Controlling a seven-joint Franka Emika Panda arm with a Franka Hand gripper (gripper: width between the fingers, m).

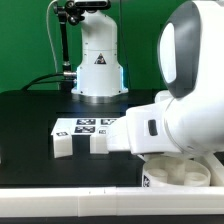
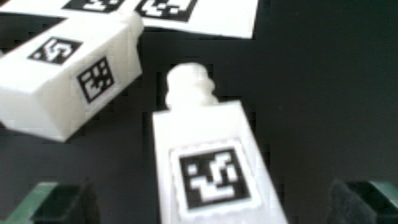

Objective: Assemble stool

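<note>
End effector (image 2: 210, 206) spread wide apart above 1 tagged leg block (image 2: 208, 150), gripping nothing.

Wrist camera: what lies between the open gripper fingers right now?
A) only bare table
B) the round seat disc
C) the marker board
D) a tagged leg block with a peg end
D: the white leg block, tag up and peg at one end, lies between the fingertips of the open gripper, clear of both.

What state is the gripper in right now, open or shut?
Open. In the wrist view the gripper's fingertips stand wide apart, one each side of the leg block, clear of it.
</note>
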